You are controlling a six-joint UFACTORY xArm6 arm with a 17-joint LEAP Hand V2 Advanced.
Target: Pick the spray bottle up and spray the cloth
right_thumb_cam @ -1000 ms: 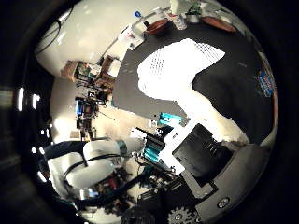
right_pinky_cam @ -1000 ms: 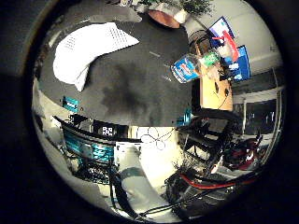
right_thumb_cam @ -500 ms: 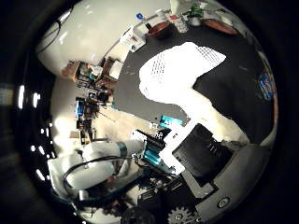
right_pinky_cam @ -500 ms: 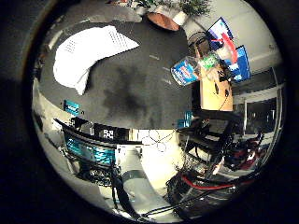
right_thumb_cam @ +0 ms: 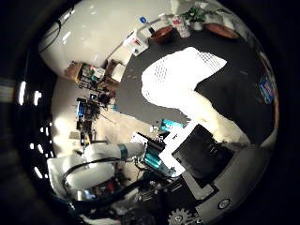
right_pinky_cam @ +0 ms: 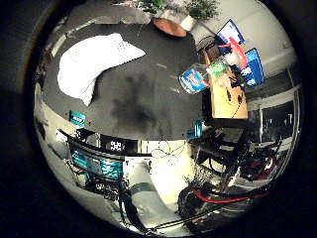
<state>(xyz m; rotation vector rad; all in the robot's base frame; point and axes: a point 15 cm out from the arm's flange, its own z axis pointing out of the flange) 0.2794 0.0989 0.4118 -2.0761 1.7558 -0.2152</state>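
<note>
High above the dark counter [right_pinky_cam: 148, 99], the hand [right_thumb_cam: 201, 159] should approach the spray bottle [right_pinky_cam: 198, 78], standing well apart from the cloth [right_pinky_cam: 91, 62]; finger state cannot be told.

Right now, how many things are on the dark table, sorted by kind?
White cloth: 1
Spray bottle: 1
Brown bowls: 2
Potted plants: 2
Total: 6 that I can make out on the dark table.

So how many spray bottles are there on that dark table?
1 that I can make out: the spray bottle, standing upright near the edge of the dark table, well apart from the white cloth. Small containers at the far edge are too unclear to name.
</note>
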